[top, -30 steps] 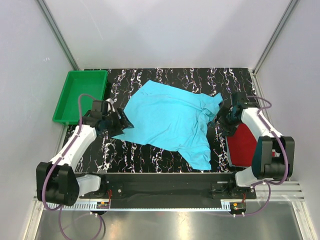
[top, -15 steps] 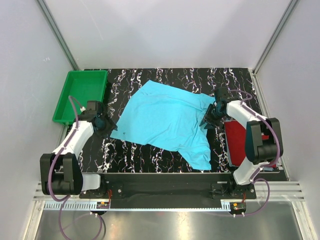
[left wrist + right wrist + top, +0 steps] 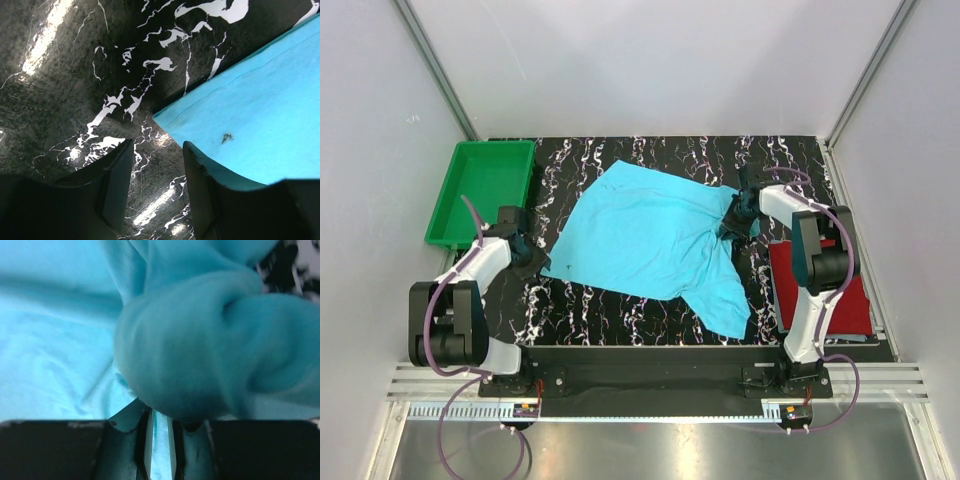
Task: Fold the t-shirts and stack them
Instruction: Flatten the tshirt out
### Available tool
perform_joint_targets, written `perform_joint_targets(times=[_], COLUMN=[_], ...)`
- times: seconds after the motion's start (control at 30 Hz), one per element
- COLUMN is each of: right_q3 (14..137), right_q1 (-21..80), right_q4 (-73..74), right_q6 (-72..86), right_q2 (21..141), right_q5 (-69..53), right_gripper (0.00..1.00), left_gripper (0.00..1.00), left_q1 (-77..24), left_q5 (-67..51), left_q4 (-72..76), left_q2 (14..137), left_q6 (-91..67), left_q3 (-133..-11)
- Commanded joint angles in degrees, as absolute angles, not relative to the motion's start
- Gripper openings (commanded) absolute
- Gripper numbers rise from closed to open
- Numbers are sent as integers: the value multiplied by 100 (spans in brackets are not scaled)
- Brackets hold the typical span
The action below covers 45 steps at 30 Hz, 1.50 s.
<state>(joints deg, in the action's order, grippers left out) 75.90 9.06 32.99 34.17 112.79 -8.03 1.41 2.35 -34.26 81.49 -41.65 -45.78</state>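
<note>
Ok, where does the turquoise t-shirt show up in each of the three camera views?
Top external: the turquoise t-shirt lies spread across the middle of the frame.
Left wrist: one flat corner comes in from the right side.
Right wrist: it fills nearly the whole frame, bunched at the centre.
Shared landmark: the black marbled tabletop, though in the right wrist view only a sliver shows at top right.

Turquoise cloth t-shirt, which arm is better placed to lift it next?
Probably right. The right gripper has jaws nearly closed on bunched cloth of the turquoise cloth t-shirt; the left gripper is open, the shirt's corner not yet pinched.
</note>
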Motion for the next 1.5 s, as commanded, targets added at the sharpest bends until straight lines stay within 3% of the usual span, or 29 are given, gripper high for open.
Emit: perform_joint_targets(times=[0.0, 0.23, 0.27, 0.43, 0.5, 0.83, 0.97, 1.17, 1.47], right_q3=[8163, 9447, 9622, 9573, 9117, 6822, 6058, 5748, 5792], right_q1=[914, 914, 914, 826, 730, 686, 685, 677, 677], right_q4=[2927, 3503, 3768, 4728, 4755, 4808, 4781, 4799, 4755], right_q6=[3314, 3217, 3191, 3006, 3006, 3269, 3524, 3761, 3823], right_q2=[11775, 12287, 12305, 11437, 10754, 8483, 7807, 7243, 7383], right_q5=[-545, -475, -414, -131, -202, -527, -677, -589, -694], right_gripper=[21, 26, 30, 73, 77, 77, 77, 77, 76], left_gripper=[49, 50, 50, 52, 53, 52, 44, 47, 50], left_q1=[167, 176, 176, 184, 176, 184, 167, 167, 88], left_q5=[316, 88, 44, 35, 26, -133, -211, -150, 281], left_q4=[-3120, -3111, -3059, -3024, -2988, -2760, -2646, -2680, -3067], left_q2=[8042, 7936, 7971, 8095, 8173, 8657, 8815, 8605, 8174], left_q6=[-4070, -4096, -4096, -4087, -4096, -4359, -4421, -4553, -4605], left_q3=[-4579, -4430, -4438, -4526, -4526, -4404, -4272, -3859, -3867])
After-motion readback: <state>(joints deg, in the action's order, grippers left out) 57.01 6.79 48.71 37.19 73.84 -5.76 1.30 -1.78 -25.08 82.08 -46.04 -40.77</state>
